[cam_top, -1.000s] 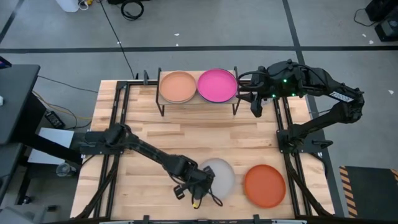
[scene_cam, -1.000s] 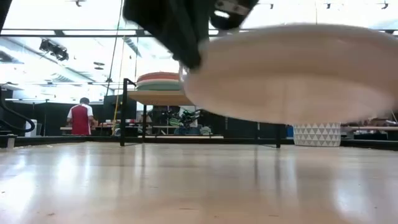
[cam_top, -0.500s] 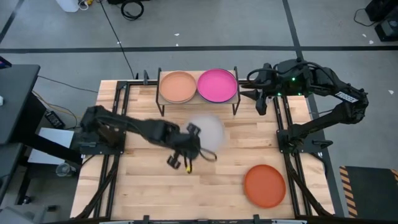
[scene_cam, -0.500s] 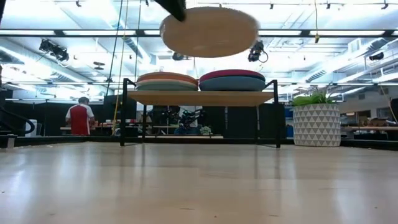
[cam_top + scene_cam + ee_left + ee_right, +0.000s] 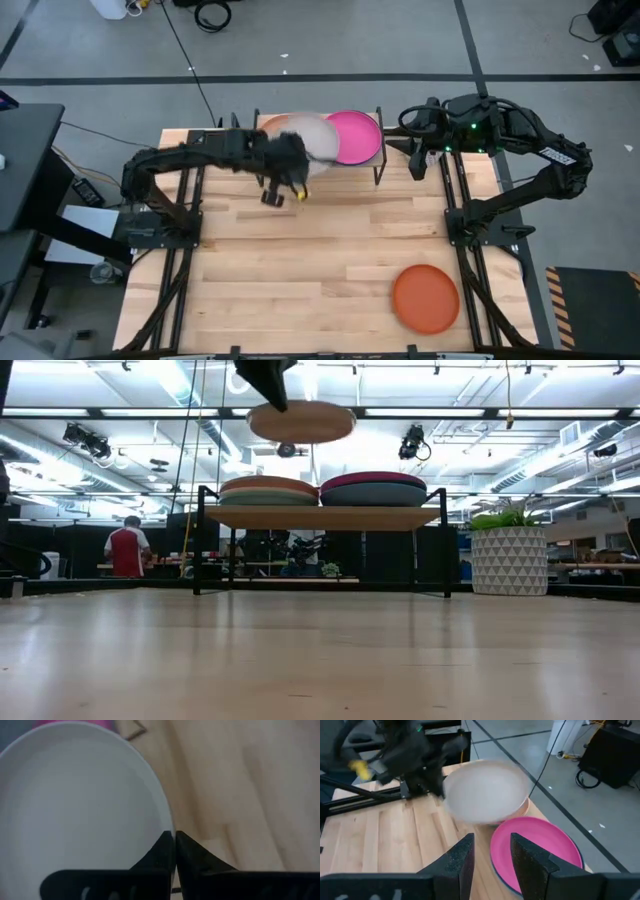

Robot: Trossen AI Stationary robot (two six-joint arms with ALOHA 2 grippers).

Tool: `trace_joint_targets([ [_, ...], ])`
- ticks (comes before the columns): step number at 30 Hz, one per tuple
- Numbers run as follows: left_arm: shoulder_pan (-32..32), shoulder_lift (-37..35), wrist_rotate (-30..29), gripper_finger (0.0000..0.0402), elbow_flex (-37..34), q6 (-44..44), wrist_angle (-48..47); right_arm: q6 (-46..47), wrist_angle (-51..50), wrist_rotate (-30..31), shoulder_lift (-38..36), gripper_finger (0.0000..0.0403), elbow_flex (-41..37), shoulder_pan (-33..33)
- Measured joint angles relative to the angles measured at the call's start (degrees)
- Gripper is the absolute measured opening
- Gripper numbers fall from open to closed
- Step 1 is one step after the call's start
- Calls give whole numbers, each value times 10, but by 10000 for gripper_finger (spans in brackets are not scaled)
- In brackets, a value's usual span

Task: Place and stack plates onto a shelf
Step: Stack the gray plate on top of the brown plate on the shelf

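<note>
Now the left gripper [image 5: 292,170] is up over the shelf [image 5: 322,517] at the far edge of the counter [image 5: 320,260], its jaws pressed together on the rim of the grey plate [image 5: 308,138], and the left wrist view shows the two dark fingers [image 5: 165,852] meeting right at that rim. The plate hangs in the air, level, above the left stack and overlapping the edge of the right one when seen from overhead; from table height it floats clear above both piles with open space beneath it. On the shelf, the left pile is topped by the peach plate [image 5: 268,484], mostly covered from above by the grey one, and the right pile is topped by the pink plate [image 5: 355,137], with a blue-grey plate showing under it at table height. The orange plate [image 5: 425,298] lies alone on the counter at the near right, well apart from the shelf. The right gripper [image 5: 418,160] waits just beside the right end of the shelf, jaws spread with nothing between them, looking across at the pink plate. A person in a red top [image 5: 127,548] stands far back in the room.
</note>
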Motion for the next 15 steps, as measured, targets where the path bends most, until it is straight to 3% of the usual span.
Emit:
trace_joint_targets([
  [9, 130, 0, 75, 14, 54, 12, -55, 12, 0, 20, 0, 132, 0, 0],
  [15, 163, 12, 105, 14, 52, -2, -100, 26, 1, 29, 0, 132, 0, 0],
])
